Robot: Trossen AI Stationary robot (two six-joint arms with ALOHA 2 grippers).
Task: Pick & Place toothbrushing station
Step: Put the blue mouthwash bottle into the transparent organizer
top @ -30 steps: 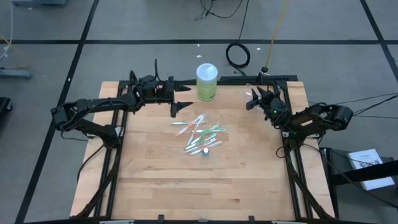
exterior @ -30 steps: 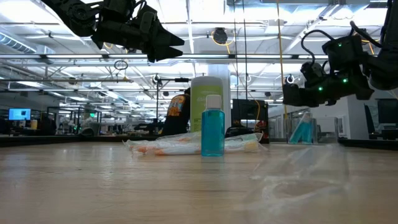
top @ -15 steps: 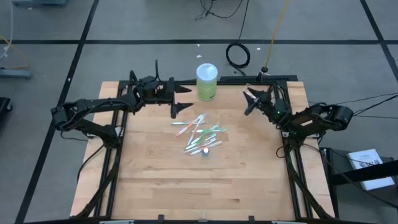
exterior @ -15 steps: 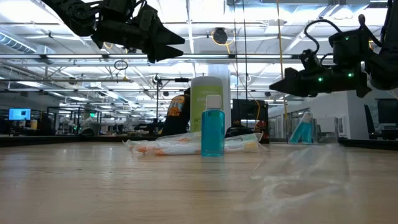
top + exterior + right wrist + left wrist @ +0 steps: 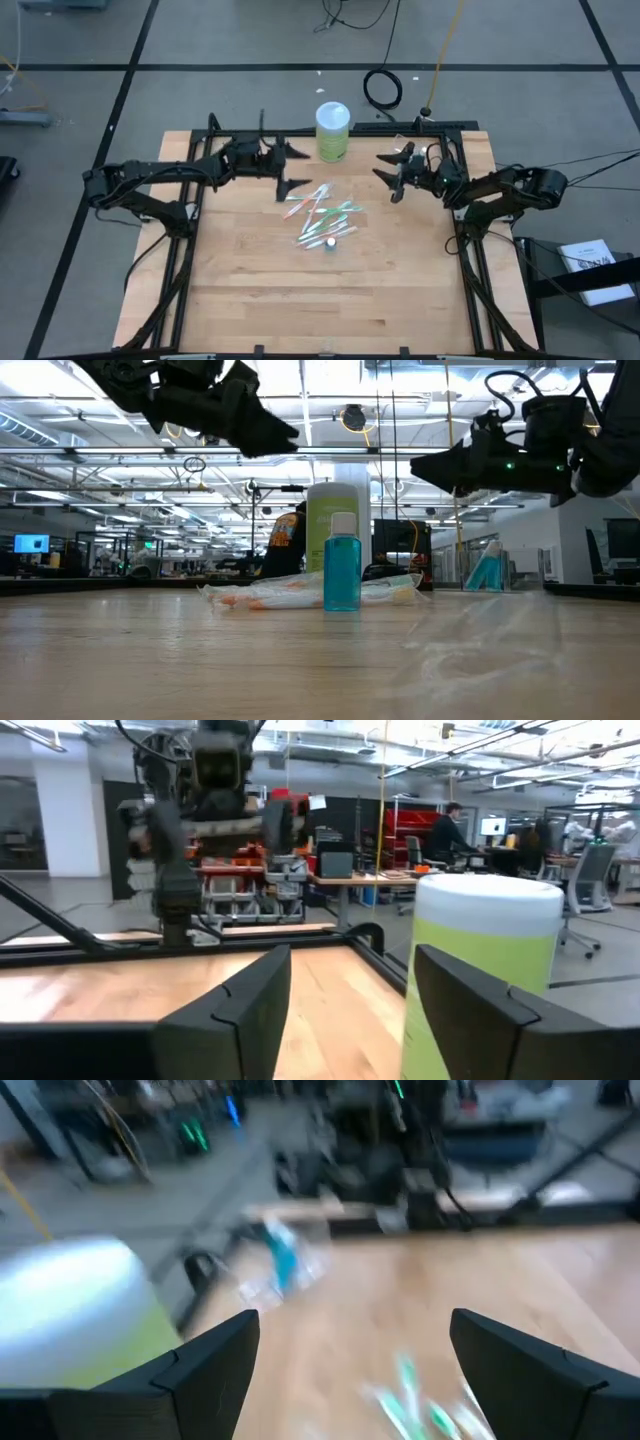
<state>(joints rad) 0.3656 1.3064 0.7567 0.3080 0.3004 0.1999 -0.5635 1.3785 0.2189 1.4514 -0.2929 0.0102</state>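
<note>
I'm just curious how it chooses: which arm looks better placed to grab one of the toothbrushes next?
Probably the left. The left gripper hangs open just beside the toothbrushes, while the right gripper, also open, is farther off.

1. The high view looks down at a slant on the whole pale wooden table [image 5: 330, 290] from well above
2. The low view sits at table-top height, close behind a small teal white-capped bottle [image 5: 342, 574], facing the room
3. Each wrist view looks forward between its own dark fingers
4. All four views share the lime-green white-lidded cylinder [image 5: 333, 132] [image 5: 333, 530] [image 5: 75, 1320] [image 5: 483, 975]
</note>
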